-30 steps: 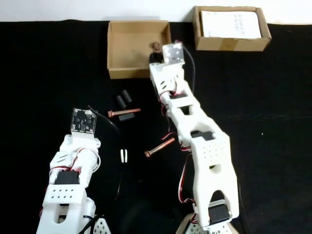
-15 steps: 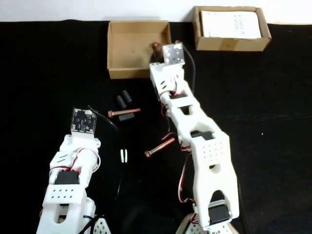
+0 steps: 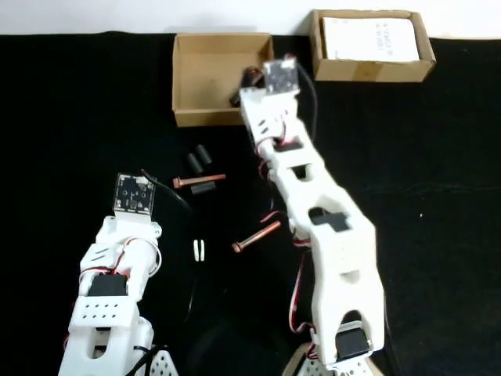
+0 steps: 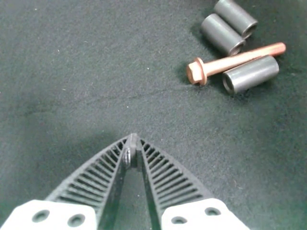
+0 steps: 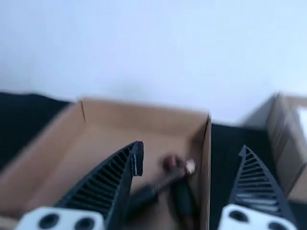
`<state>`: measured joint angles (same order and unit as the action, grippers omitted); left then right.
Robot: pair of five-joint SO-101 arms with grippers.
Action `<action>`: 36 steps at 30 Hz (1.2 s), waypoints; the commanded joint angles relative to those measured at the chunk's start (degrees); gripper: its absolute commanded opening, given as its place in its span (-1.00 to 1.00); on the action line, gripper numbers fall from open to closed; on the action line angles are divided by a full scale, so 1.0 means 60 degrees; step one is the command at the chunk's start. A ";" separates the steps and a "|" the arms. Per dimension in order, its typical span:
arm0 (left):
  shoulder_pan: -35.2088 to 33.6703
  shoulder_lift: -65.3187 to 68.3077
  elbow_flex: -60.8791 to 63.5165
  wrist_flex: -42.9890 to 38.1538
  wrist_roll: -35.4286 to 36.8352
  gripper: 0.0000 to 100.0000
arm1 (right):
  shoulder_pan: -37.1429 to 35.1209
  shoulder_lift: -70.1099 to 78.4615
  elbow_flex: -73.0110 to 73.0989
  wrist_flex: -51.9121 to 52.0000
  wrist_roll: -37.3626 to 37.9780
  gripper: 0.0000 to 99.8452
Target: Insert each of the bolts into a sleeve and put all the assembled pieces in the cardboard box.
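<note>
My right gripper point(image 5: 192, 149) stands open over the near right corner of the cardboard box point(image 3: 205, 78). A copper bolt in a dark sleeve point(image 5: 175, 184) lies below and between its fingers, inside the box, blurred. In the high view this piece point(image 3: 239, 94) shows by the box's right wall. My left gripper point(image 4: 133, 140) is shut on nothing, low over the black mat. Ahead of it lie a loose bolt point(image 4: 235, 60), a sleeve point(image 4: 250, 74) beside it, and two more sleeves point(image 4: 223, 34). A second loose bolt point(image 3: 256, 236) lies mid-table beside the right arm.
A second cardboard box point(image 3: 372, 70) holding white paper stands at the back right. A small white piece point(image 3: 199, 249) lies between the arms. Cables trail from both arms over the black mat point(image 3: 70, 117).
The right arm's wrist has lifted and moved a little farther over the box. The dark sleeve at its tip now points left into the box. The left arm has kept still.
</note>
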<state>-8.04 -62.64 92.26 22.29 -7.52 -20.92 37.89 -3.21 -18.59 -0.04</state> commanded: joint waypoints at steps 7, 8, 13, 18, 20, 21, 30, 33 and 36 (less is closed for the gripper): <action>-0.1619 -0.0110 -0.0960 0.1304 0.2593 -0.72 | -0.0388 -0.6630 0.3568 0.4886 0.0015 -0.70; -0.1648 -0.0022 -0.1077 0.1465 0.2593 -0.72 | -0.0447 -0.7055 0.3758 0.5487 0.0015 -0.76; -0.1678 0.1956 -0.2278 0.1729 0.2608 -0.72 | -0.0901 -0.8051 0.3832 0.8300 0.0015 -0.85; -0.1692 0.5766 -0.4930 0.2769 0.2608 -0.72 | -0.1473 -0.7788 0.3128 1.0264 -0.1070 -0.84; -0.1678 0.7040 -0.6000 0.3604 0.2579 -0.72 | -0.1473 -0.7436 0.2484 1.1114 -0.1319 -0.84; -0.1678 0.7524 -0.6454 0.4015 0.2564 -0.72 | -0.1458 -0.7172 0.2103 1.1553 -0.1319 -0.84; -0.1678 0.8784 -0.7744 0.5055 0.2549 -0.72 | -0.1985 -0.3187 -0.2908 1.5949 -0.2549 -0.83; -0.1839 0.8842 -0.7905 0.5070 0.2549 -0.72 | -0.2425 -0.1751 -0.4901 1.6901 -0.3868 -0.83; -0.1868 0.9077 -0.8051 0.5114 0.2564 -0.72 | -0.2835 -0.0344 -0.6659 1.7648 -0.5495 -0.83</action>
<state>-18.86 -8.84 46.64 52.44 8.04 -35.87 30.15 -31.16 83.65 -25.10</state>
